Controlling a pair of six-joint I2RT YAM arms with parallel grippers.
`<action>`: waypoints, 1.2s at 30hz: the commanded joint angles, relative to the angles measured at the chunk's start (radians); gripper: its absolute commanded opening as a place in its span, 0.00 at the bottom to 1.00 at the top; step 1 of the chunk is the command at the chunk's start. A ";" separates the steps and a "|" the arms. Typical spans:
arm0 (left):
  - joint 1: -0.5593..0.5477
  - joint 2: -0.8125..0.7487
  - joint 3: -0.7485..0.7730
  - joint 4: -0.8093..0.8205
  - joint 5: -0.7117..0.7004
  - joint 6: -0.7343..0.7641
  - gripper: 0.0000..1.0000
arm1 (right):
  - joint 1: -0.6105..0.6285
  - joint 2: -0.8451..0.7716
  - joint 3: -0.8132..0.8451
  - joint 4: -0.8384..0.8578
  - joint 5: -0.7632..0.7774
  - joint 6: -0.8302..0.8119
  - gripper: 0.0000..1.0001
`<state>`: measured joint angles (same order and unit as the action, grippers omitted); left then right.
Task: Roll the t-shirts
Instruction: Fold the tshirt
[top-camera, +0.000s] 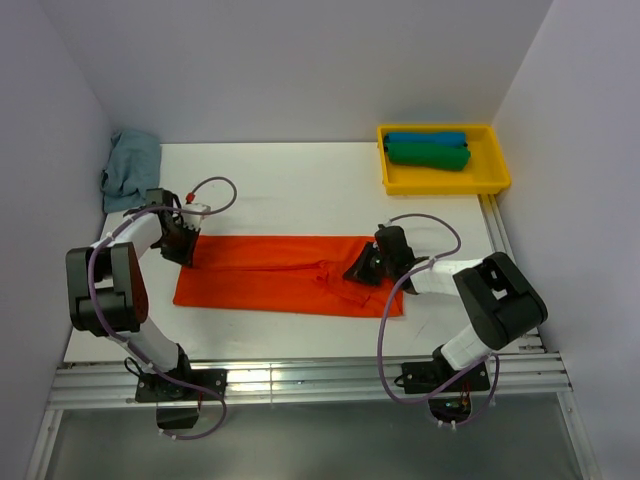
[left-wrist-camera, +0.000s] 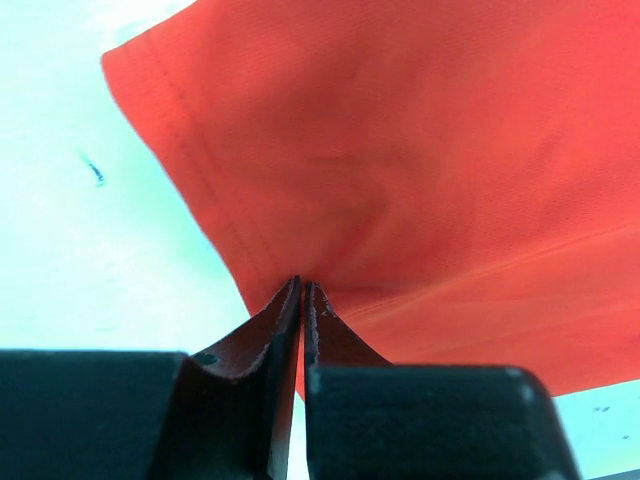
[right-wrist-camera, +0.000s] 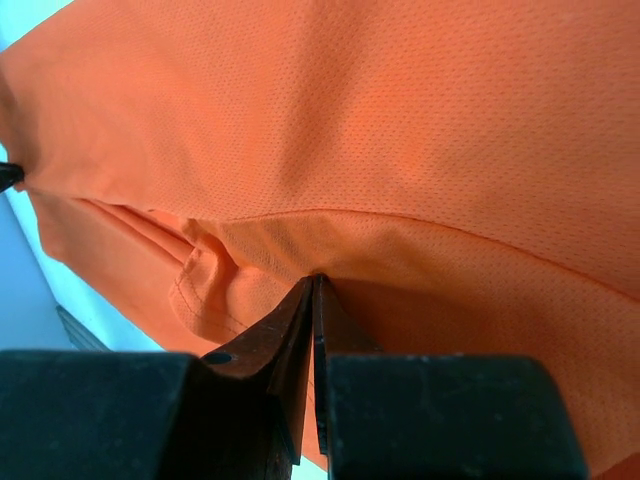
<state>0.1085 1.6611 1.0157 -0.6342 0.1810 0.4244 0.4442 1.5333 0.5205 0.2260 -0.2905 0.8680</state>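
Note:
A bright orange-red t-shirt (top-camera: 270, 272) lies folded into a long flat strip across the middle of the table. My left gripper (top-camera: 186, 248) is shut on its far left edge; the left wrist view shows the jaws pinched together on the hem (left-wrist-camera: 301, 285) of the cloth (left-wrist-camera: 420, 150). My right gripper (top-camera: 362, 268) is shut on the shirt's upper folded layer near its right end; the right wrist view shows the closed tips at a fold (right-wrist-camera: 318, 278) in the fabric (right-wrist-camera: 400, 110). Rolled blue (top-camera: 428, 138) and green (top-camera: 430, 155) shirts lie in the tray. A dusty grey-blue shirt (top-camera: 130, 168) lies crumpled at the back left.
The yellow plastic tray (top-camera: 495, 180) stands at the back right corner. White walls close in the table on the left, back and right. A metal rail (top-camera: 300, 380) runs along the near edge by the arm bases.

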 joint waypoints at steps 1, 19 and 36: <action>0.013 -0.024 -0.003 0.015 -0.015 0.004 0.12 | -0.010 -0.036 0.025 -0.099 0.088 -0.038 0.11; 0.020 -0.118 0.066 -0.053 0.086 0.017 0.24 | -0.125 -0.389 0.087 -0.548 0.314 -0.150 0.58; 0.019 -0.214 0.189 -0.162 0.169 0.043 0.36 | -0.165 -0.246 0.072 -0.468 0.269 -0.221 0.85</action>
<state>0.1242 1.4971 1.1954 -0.7658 0.3195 0.4366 0.2832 1.2716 0.5941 -0.2832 -0.0196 0.6678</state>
